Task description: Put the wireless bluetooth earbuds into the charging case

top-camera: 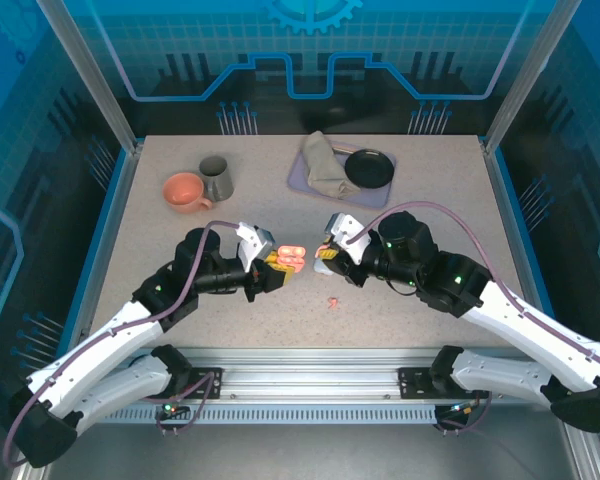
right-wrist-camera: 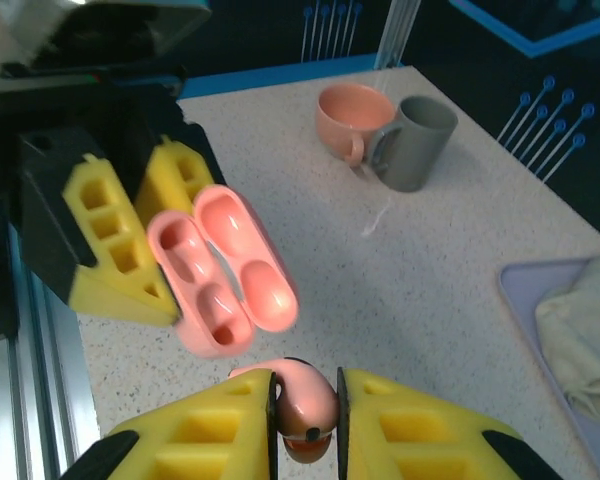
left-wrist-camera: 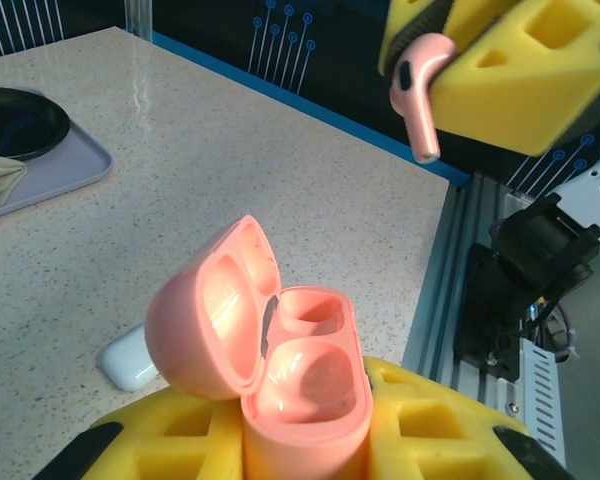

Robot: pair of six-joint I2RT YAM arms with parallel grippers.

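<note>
Bright, even light; soft shadows; glare on table (left-wrist-camera: 140,95); close foreground blurred.

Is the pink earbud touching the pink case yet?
Apart. The left wrist view shows the pink earbud up high and the open pink case lower down, with bare table plainly between them.

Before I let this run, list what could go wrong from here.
The right gripper pinches the pink earbud by its rounded head; touching the well's edge, it may twist or slip out. The left gripper holds the open pink case aloft by its lower body; a downward push may tilt it, so the stem misses its well.
</note>
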